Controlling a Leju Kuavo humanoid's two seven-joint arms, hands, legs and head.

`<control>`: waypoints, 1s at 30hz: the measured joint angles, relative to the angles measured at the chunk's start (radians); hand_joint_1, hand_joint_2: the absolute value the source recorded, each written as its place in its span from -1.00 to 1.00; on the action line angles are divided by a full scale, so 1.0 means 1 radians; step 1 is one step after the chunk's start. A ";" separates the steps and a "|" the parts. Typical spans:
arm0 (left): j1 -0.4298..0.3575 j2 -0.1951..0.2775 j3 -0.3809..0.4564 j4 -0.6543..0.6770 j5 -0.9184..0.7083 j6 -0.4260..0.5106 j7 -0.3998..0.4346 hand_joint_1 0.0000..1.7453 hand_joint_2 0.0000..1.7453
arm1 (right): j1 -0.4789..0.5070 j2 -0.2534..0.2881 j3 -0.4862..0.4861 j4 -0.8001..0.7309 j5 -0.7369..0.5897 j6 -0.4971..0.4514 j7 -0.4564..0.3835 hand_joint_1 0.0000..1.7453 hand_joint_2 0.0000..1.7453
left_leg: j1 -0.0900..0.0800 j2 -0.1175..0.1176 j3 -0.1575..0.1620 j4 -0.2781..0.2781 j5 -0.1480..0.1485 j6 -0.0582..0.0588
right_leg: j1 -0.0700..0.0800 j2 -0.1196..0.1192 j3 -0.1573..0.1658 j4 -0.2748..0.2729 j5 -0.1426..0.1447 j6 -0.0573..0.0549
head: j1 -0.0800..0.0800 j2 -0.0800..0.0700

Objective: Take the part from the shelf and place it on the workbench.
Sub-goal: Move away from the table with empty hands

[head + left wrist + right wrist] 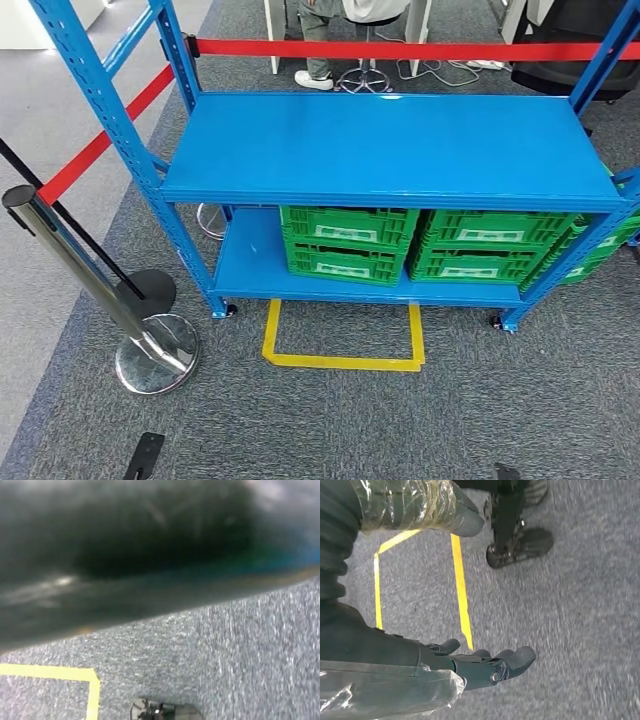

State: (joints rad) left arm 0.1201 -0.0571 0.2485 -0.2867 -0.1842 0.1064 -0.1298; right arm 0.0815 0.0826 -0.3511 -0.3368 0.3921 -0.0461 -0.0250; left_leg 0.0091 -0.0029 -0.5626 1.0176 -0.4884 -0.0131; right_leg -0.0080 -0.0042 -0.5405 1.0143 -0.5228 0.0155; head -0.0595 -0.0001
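Nearest, in the right wrist view, the right hand (pixel 478 660) hangs over grey carpet (pixel 565 630); its dark fingers (pixel 516 657) lie extended and apart from the thumb (pixel 444 510), holding nothing. Yellow floor tape (pixel 461 590) runs beneath it. The left wrist view is blurred and dark across most of its area, so whether the left hand is spread, curled or holding anything cannot be told there.

In the head view, the yellow tape outlines a square on the carpet directly before a blue shelf (pixel 392 145). To the left stands a chrome stanchion (pixel 113 300) on a round base, leaning, with red barrier belts (pixel 98 145) running from the shelf frame.

The shelf's upper deck is bare blue sheet. On its lower deck sit two stacks of green crates (pixel 347 243), side by side and almost touching; further green crates (pixel 611 240) lie past the right upright. No part can be made out on the shelf; the crate contents are hidden.

Farthest, behind the shelf, a person's legs and white shoe (pixel 313 78) stand beside a stool base (pixel 364 78).
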 joint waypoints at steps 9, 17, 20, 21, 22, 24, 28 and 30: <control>0.016 0.027 -0.119 -0.038 0.102 -0.057 0.070 -1.00 -1.00 | 0.040 -0.035 0.173 -0.017 -0.218 0.024 0.013 -1.00 -1.00 | 0.000 0.000 0.000 0.000 0.000 0.000 | 0.000 0.000 0.000 0.000 0.000 0.001 | 0.000 0.000; 0.027 0.043 -0.197 -0.062 0.179 -0.100 0.123 -1.00 -1.00 | 0.065 -0.060 0.288 -0.031 -0.381 0.042 0.024 -1.00 -1.00 | 0.000 0.000 0.000 0.000 0.000 0.000 | 0.000 0.000 0.000 0.000 0.000 0.001 | 0.000 0.000; 0.029 0.045 -0.207 -0.066 0.183 -0.102 0.124 -1.00 -1.00 | 0.066 -0.064 0.303 -0.032 -0.386 0.042 0.024 -1.00 -1.00 | 0.000 0.000 0.000 0.000 0.000 0.000 | 0.000 0.000 0.000 0.000 0.000 0.001 | 0.000 0.000; 0.029 0.046 -0.208 -0.067 0.183 -0.102 0.124 -1.00 -1.00 | 0.067 -0.065 0.307 -0.032 -0.386 0.042 0.024 -1.00 -1.00 | 0.000 0.000 0.000 0.000 0.000 0.000 | 0.000 0.000 0.000 0.000 0.000 0.001 | 0.000 0.000; 0.030 0.046 -0.210 -0.068 0.183 -0.102 0.124 -1.00 -1.00 | 0.067 -0.066 0.310 -0.032 -0.386 0.042 0.024 -1.00 -1.00 | 0.000 0.000 0.000 0.000 0.000 0.000 | 0.000 0.000 0.000 0.000 0.000 0.001 | 0.000 0.000; 0.030 0.047 -0.215 -0.070 0.183 -0.102 0.124 -1.00 -1.00 | 0.067 -0.067 0.316 -0.032 -0.387 0.042 0.024 -1.00 -1.00 | 0.000 0.000 0.000 0.000 0.000 0.000 | 0.000 0.000 0.000 0.000 0.000 0.001 | 0.000 0.000; 0.031 0.048 -0.222 -0.071 0.183 -0.102 0.124 -1.00 -1.00 | 0.068 -0.068 0.320 -0.032 -0.388 0.042 0.024 -1.00 -1.00 | 0.000 0.000 0.000 0.000 0.000 0.000 | 0.000 0.000 0.000 0.000 0.000 0.001 | 0.000 0.000; 0.031 0.048 -0.223 -0.071 0.183 -0.102 0.124 -1.00 -1.00 | 0.069 -0.068 0.321 -0.032 -0.388 0.042 0.024 -1.00 -1.00 | 0.000 0.000 0.000 0.000 0.000 0.000 | 0.000 0.000 0.000 0.000 0.000 0.001 | 0.000 0.000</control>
State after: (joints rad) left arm 0.1510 -0.0094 0.0257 -0.3574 -0.0008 0.0046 -0.0057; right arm 0.1502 0.0145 -0.0296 -0.3688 0.0039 -0.0038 -0.0011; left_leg 0.0089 -0.0029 -0.5629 1.0176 -0.4885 -0.0130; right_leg -0.0082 -0.0042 -0.5406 1.0143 -0.5231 0.0162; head -0.0595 -0.0002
